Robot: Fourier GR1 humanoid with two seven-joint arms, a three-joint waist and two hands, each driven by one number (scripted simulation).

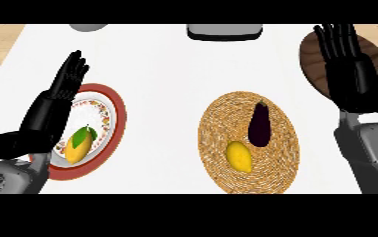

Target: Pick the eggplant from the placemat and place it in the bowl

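Not started: eggplant point(259, 124) on placemat point(221, 146) beside lemon point(238, 156); right hand point(345, 66) and left hand point(55, 101) both released, holding nothing

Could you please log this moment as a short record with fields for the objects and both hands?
eggplant: lying on the woven placemat, untouched
lemon: on the same placemat, beside the eggplant
brown bowl: right edge, partly hidden by the right hand
plate: at left, holds a mango
right hand: open, fingers up
left hand: open, over the plate's left side
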